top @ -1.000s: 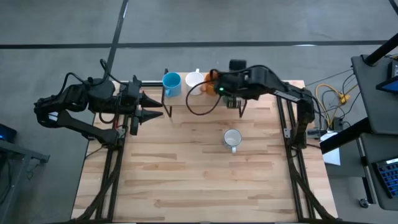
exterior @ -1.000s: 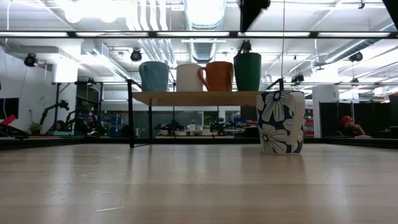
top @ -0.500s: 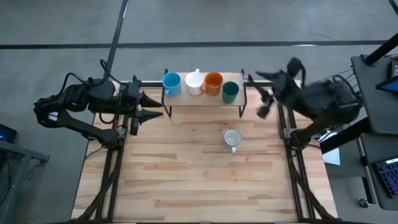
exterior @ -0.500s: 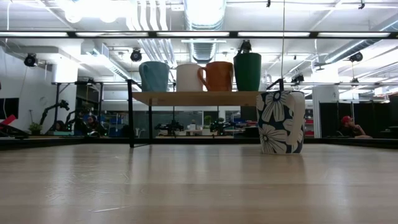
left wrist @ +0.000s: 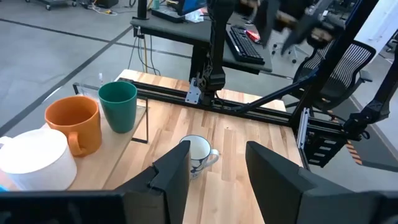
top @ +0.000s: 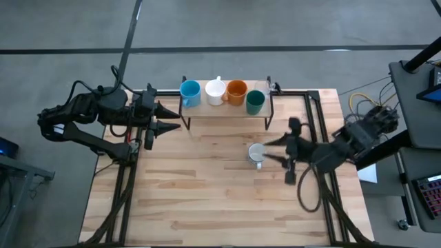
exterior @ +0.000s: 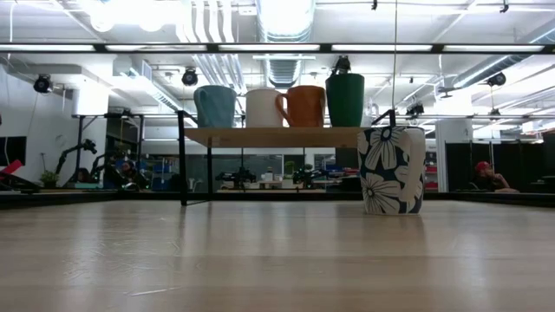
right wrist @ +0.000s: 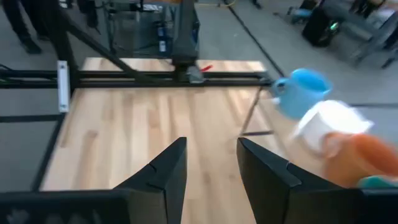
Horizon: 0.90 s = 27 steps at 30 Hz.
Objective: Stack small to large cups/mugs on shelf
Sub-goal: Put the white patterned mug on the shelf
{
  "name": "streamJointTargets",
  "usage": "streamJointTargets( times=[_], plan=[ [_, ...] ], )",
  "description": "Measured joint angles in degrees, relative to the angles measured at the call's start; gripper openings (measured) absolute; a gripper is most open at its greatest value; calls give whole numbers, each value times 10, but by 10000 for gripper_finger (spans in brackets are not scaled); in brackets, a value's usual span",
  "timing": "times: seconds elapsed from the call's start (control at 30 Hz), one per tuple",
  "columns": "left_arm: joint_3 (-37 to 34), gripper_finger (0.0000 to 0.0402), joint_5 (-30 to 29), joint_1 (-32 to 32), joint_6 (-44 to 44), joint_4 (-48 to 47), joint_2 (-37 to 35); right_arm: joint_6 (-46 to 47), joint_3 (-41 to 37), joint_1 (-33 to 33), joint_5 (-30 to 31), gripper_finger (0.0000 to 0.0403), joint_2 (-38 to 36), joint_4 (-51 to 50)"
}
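Note:
Four cups stand in a row on the light-wood shelf (top: 225, 110) at the table's far edge: light blue (top: 191, 91), white (top: 216, 91), orange (top: 236, 90) and dark teal-green (top: 255, 102). A white mug with a dark flower pattern (top: 257, 153) stands upright on the tabletop in front of the shelf; it also shows in the low view (exterior: 392, 171). My right gripper (top: 270, 150) is open, just right of this mug, fingers pointing toward the table's left. My left gripper (top: 173, 119) is open and empty at the shelf's left end. The right wrist view does not show the flowered mug. A clear glass stands on the shelf behind the teal-green cup.
The shelf's thin black legs (exterior: 181, 156) stand on the tabletop near its far edge. Black frame rails (top: 318, 138) run along the table's left and right sides. Bare wood lies between the flowered mug and the near edge.
My right gripper has drawn back from above the teal-green cup on the shelf toward the table's right edge, then swung toward the near edge, ending beside the flowered mug. The cups and the mug have stayed in place.

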Motion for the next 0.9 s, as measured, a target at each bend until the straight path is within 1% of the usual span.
streamJointTargets(
  times=[0.17,0.27,0.33,0.37,0.43,0.57,0.67,0.77,0.9],
  plan=[
    [0,141,0,0,0,0,0,70,-85,26,-2,134,-1,79],
    [0,141,0,0,0,0,0,126,-139,39,16,134,-1,123],
    [0,141,0,0,0,0,0,169,-177,49,39,134,0,148],
    [0,141,0,0,1,0,0,193,-196,53,55,135,0,160],
    [0,141,1,0,4,0,0,253,-234,63,112,135,0,181],
    [0,141,5,0,7,0,0,427,-294,89,229,135,0,165],
    [0,141,10,0,16,0,0,512,-332,109,274,135,7,162],
    [0,141,11,0,18,0,-1,538,-366,123,263,135,19,159],
    [0,141,11,0,20,-1,-3,552,-405,134,208,135,39,160]
  ],
)
